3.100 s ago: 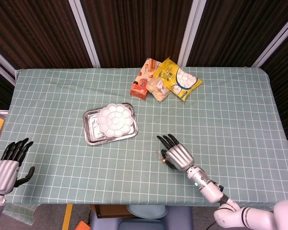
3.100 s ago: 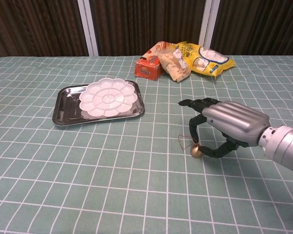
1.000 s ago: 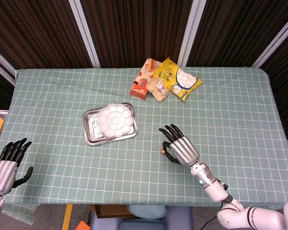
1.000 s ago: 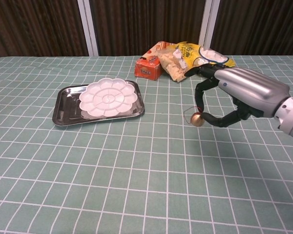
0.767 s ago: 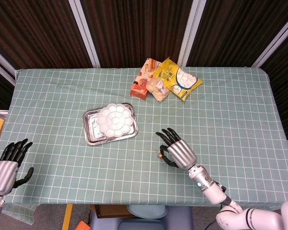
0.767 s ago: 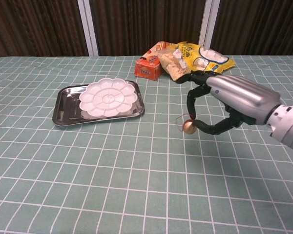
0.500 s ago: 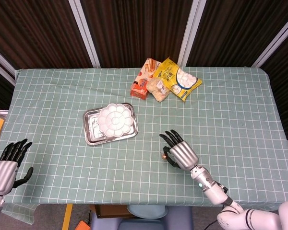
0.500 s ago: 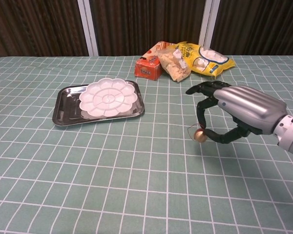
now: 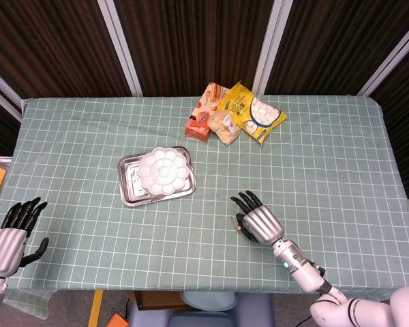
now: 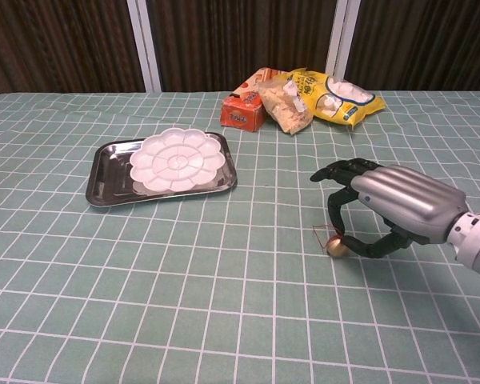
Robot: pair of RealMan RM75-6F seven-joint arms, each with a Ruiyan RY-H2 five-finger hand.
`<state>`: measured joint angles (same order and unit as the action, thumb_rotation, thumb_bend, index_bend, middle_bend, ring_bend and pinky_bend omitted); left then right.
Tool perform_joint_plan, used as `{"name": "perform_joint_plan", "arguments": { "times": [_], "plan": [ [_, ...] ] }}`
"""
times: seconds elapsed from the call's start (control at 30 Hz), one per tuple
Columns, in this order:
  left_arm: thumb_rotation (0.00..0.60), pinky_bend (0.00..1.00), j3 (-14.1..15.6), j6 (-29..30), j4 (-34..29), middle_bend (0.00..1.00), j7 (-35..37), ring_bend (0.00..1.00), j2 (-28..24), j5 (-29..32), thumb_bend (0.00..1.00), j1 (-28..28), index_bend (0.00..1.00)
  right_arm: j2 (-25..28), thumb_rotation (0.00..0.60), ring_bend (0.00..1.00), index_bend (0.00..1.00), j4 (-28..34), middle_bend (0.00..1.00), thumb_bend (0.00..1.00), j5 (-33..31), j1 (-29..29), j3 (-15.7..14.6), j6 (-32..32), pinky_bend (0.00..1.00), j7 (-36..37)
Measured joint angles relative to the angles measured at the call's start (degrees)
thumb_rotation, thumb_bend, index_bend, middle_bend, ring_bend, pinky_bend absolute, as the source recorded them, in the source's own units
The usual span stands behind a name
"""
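Small round gold bell (image 10: 338, 247) with thin wire loop, pinched between dark fingers (image 10: 337, 210) of silver right hand (image 10: 388, 206), low over checked green desk (image 10: 224, 280) cloth, right of steel tray (image 10: 104, 186) holding scalloped white palette (image 10: 178, 159). Left hand (image 9: 12, 235) over desk edge, fingers apart, holding nothing.

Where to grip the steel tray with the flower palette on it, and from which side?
Judging by its pose: take the steel tray by the raised rim on its bare left end, coming from the left. The white flower palette covers the middle and right, overhanging the far rim. The left hand, open, is on that side.
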<state>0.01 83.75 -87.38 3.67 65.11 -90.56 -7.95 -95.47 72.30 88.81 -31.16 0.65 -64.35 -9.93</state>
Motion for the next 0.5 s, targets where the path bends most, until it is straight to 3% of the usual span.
{"name": "perform_joint_plan", "arguments": {
  "times": [0.3,0.4,0.5],
  "plan": [
    [0.6,0.05,0.1,-0.3,-0.1,0.0,-0.1,0.0,-0.1,0.2,0.43,-0.1,0.0,0.1,0.6,0.0,0.74,0.2,0.2,0.68,-0.4,0.4,-0.1,0.3,0.0,-0.2],
    [0.6,0.05,0.1,-0.2,-0.2,0.0,-0.2,0.0,-0.1,0.2,0.43,0.0,0.0,0.4,0.6,0.0,0.65,0.6,0.19,0.68,-1.0,0.4,-0.1,1.0,0.0,-0.9],
    [0.6,0.05,0.1,-0.4,-0.3,0.0,-0.1,0.0,-0.2,0.3,0.43,0.0,0.0,1.0,0.6,0.0,0.51,1.8,0.16,0.68,-1.9,0.4,-0.1,2.1,0.0,-1.5]
  ]
}}
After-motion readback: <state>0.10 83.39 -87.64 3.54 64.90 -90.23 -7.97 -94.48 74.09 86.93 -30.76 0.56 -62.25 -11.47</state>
